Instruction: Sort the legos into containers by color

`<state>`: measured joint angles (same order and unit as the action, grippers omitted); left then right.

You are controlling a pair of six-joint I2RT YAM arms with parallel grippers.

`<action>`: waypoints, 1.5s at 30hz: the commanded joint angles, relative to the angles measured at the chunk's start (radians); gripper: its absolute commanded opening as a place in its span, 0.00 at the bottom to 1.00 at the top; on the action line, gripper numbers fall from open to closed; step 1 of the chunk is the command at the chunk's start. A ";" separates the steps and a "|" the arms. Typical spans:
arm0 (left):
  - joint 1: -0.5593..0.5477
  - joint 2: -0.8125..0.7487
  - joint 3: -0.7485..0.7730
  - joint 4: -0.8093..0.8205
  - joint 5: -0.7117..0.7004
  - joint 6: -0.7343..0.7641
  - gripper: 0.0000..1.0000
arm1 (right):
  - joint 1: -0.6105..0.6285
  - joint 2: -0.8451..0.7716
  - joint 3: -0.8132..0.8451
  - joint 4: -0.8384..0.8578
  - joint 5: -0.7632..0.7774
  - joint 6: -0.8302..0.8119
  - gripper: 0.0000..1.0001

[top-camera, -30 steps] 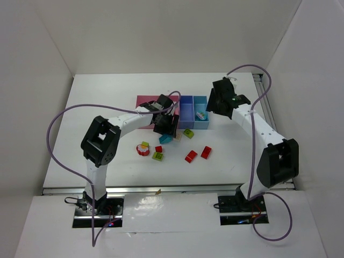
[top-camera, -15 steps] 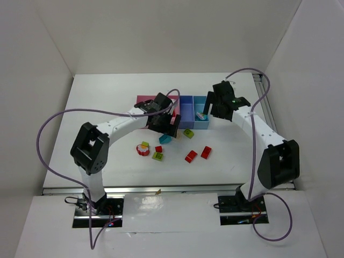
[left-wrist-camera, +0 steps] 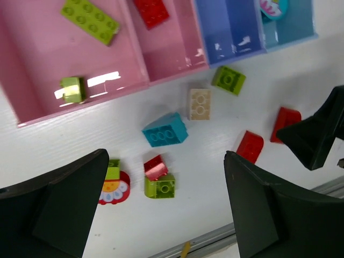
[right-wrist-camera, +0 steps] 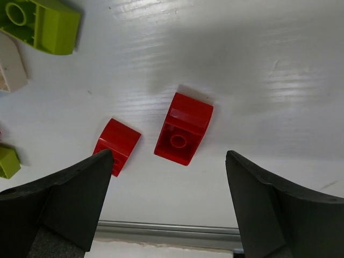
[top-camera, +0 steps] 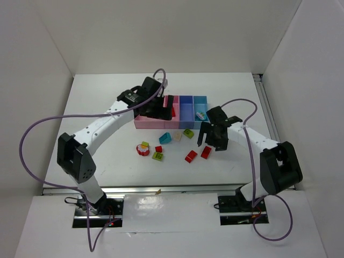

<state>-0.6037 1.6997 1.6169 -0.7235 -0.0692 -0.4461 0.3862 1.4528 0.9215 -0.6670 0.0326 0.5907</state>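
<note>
The containers (top-camera: 153, 123) stand in a row: wide pink, narrow pink, blue (top-camera: 186, 110), cyan (top-camera: 200, 122). In the left wrist view the wide pink bin (left-wrist-camera: 32, 70) holds two lime green legos (left-wrist-camera: 90, 20). The narrow pink bin (left-wrist-camera: 172, 51) holds a red lego (left-wrist-camera: 151, 11). The cyan bin holds a round piece (left-wrist-camera: 274, 6). My left gripper (top-camera: 163, 112) hangs open and empty above the pink bins. My right gripper (top-camera: 211, 142) is open and empty just above two red legos (right-wrist-camera: 184, 129) (right-wrist-camera: 116, 145) on the table.
Loose on the table in front of the bins lie a cyan brick (left-wrist-camera: 165, 130), a cream brick (left-wrist-camera: 199, 103), a lime brick (left-wrist-camera: 228, 79), a red brick beside another lime one (left-wrist-camera: 159, 178) and the round red-white piece (left-wrist-camera: 113, 185). The table's metal front edge (right-wrist-camera: 161, 230) is close.
My left gripper rose and moved slightly back from the front edge of the pink bins. My right gripper moved from the cyan bin forward and down to the two red bricks.
</note>
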 commanded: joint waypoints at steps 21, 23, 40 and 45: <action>0.211 -0.164 -0.060 -0.111 0.022 -0.144 0.91 | 0.086 0.150 0.039 0.049 0.059 0.063 0.40; 0.220 -0.164 -0.069 -0.102 0.034 -0.144 0.91 | 0.086 0.132 0.066 0.015 0.091 0.063 0.33; 0.332 -0.272 -0.466 -0.063 0.210 -0.224 0.91 | 0.118 0.467 0.827 0.075 0.014 -0.143 0.33; 0.332 -0.272 -0.534 -0.053 0.232 -0.215 0.91 | 0.128 0.579 0.945 0.095 -0.005 -0.161 0.33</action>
<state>-0.2737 1.4509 1.1053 -0.7937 0.1211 -0.6556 0.4953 1.9991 1.7813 -0.6132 0.0471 0.4633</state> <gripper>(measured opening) 0.908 0.437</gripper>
